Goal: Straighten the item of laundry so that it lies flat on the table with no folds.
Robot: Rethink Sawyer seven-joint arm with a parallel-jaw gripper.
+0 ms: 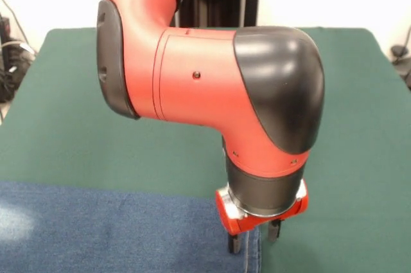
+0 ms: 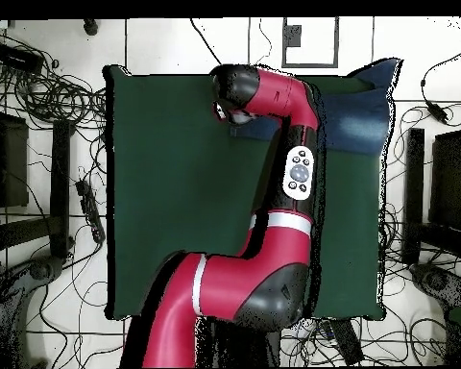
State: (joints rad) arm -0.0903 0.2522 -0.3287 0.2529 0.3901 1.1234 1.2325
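While my arm fills the middle of the front view, the entries run left to right as follows.

Item one: jeans, blue denim, lying on the table at its edge nearest the front camera, spreading from the left border to just right of centre. Long axis runs across the table, left to right in this view; which end is waistband I cannot tell. A pale faded patch shows at far left. The visible surface looks mostly smooth. I judge it soft, limp and fairly light, yet thick enough to hold a crease; it should drag on the felt, not slide.

Item two: right-hand cloth edge, a doubled seam or fold. Best place to take hold, I judge, for pulling outward.

Item three: my gripper, low over that edge, fingers apart, one either side of the seam, not visibly clamped on it.

Item four: bare green felt to the right.
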